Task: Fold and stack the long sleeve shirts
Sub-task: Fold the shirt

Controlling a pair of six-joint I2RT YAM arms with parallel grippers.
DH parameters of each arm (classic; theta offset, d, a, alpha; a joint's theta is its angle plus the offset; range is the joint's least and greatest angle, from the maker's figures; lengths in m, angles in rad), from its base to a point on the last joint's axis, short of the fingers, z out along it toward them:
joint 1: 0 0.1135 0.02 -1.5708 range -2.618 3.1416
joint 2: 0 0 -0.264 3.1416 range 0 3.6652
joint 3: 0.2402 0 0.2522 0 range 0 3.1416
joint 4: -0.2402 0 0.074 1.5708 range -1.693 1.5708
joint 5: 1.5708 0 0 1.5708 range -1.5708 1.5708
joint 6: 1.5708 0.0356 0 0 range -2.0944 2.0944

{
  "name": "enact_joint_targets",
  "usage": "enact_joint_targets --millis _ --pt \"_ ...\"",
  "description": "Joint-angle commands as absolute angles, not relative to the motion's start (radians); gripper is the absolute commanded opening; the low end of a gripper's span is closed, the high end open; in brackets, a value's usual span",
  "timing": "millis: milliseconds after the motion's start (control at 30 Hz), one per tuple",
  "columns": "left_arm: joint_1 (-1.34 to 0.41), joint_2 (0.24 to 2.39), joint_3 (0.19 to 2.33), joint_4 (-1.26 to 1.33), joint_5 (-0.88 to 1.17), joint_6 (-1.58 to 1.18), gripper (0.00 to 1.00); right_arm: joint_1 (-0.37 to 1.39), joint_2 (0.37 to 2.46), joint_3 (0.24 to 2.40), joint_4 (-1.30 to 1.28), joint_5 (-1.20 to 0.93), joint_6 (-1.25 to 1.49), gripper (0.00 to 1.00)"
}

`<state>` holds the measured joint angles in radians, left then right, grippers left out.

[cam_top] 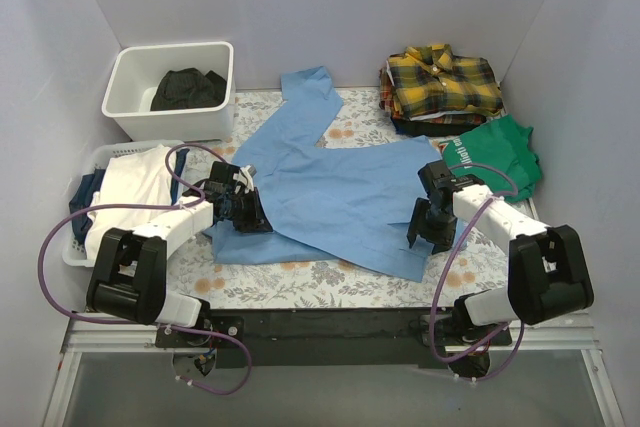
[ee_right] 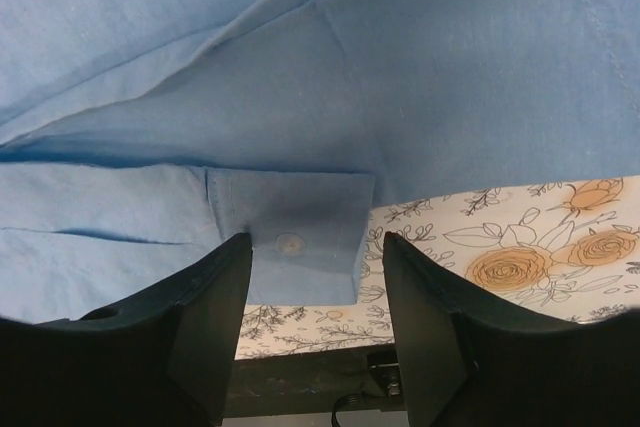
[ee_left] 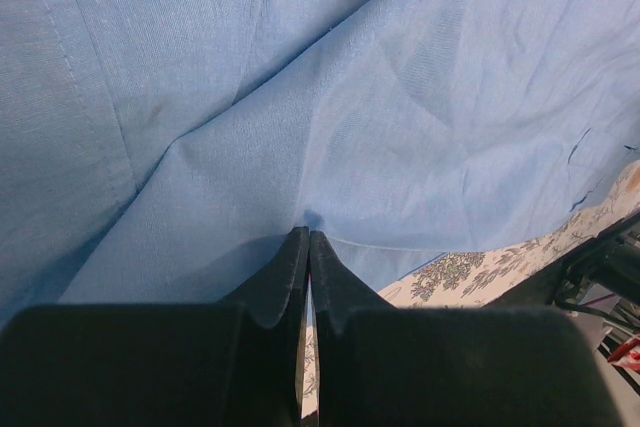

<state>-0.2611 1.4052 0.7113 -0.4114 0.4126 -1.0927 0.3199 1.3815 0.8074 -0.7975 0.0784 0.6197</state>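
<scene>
Blue shirt (cam_top: 340, 197) spread mid-frame, long axis left-right; left fingers (ee_left: 308, 243) clenched on sleeve near shoulder; right fingers (cam_top: 420, 239) released, straddling lower-right cuff (ee_right: 300, 232).

Overhead view faces down; both wrist views sit close over the blue shirt (cam_top: 340, 197).

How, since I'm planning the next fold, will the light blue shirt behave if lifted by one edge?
Probably floppy: the light blue shirt lies in soft folds, and creases fan from where the left gripper pinches its sleeve near the shoulder. Likely light, being thin cloth. The buttoned cuff at the open right gripper looks doubled, so perhaps slightly stiffer.
</scene>
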Motion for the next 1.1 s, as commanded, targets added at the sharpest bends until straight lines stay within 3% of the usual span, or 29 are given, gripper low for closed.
enact_joint_targets --millis 0,133,267,333,400,767,1067 --pt "-0.258 1.408 0.712 -0.416 0.436 -1.08 0.0 0.311 1.416 0.807 -0.756 0.071 0.606 0.62" --pt "-0.256 1.408 0.713 -0.416 0.436 -1.077 0.0 0.311 1.428 0.802 -0.735 0.049 0.601 0.51" --pt "-0.256 1.41 0.713 -0.414 0.437 -1.075 0.0 0.311 1.437 0.798 -0.729 0.031 0.6 0.26" --pt "-0.256 1.411 0.713 -0.414 0.44 -1.074 0.0 0.311 1.436 0.798 -0.729 0.031 0.601 0.18" --pt "-0.256 1.408 0.713 -0.414 0.44 -1.074 0.0 0.313 1.425 0.795 -0.729 0.032 0.604 0.02" --pt "-0.258 1.381 0.713 -0.416 0.43 -1.081 0.0 0.311 1.241 0.954 -0.827 0.268 0.611 0.01" --pt "-0.256 1.391 0.715 -0.414 0.42 -1.091 0.0 0.31 1.316 1.054 -0.793 0.288 0.542 0.01"
